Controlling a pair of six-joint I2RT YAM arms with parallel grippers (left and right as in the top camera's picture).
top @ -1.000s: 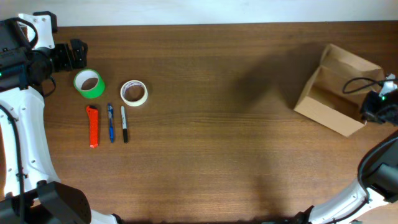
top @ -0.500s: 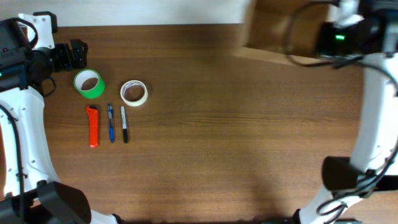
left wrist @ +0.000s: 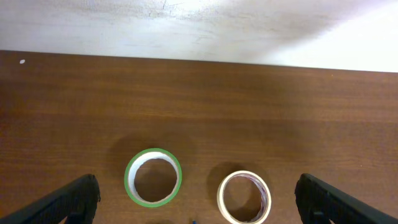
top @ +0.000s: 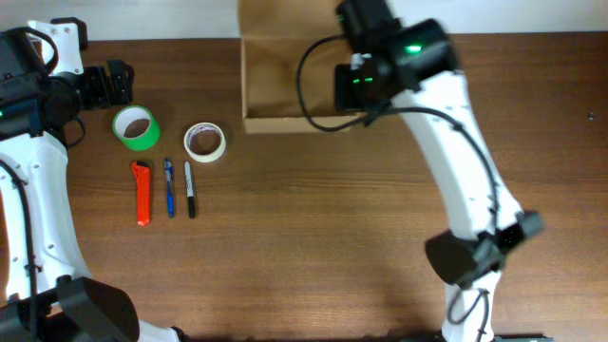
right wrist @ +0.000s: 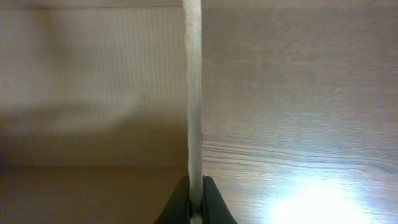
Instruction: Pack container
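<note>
The tan cardboard container [top: 285, 76] is held open in the air above the table's back edge, left of centre. My right gripper [top: 353, 116] is shut on its right wall; the right wrist view shows the fingers [right wrist: 195, 208] pinching the thin cardboard wall [right wrist: 194, 93], box interior on the left. A green tape roll [top: 137, 127] and a white tape roll [top: 204, 142] lie at the left; both show in the left wrist view, green roll [left wrist: 153, 177], white roll [left wrist: 244, 196]. My left gripper [left wrist: 196, 214] is open and empty behind the rolls.
An orange box cutter [top: 142, 192], a blue pen [top: 169, 187] and a black marker [top: 190, 189] lie side by side in front of the tape rolls. The white wall [left wrist: 199, 25] runs along the table's back edge.
The right arm has swung from the far right to the back centre, carrying the container with it. The left arm and the items at the left have not moved.
</note>
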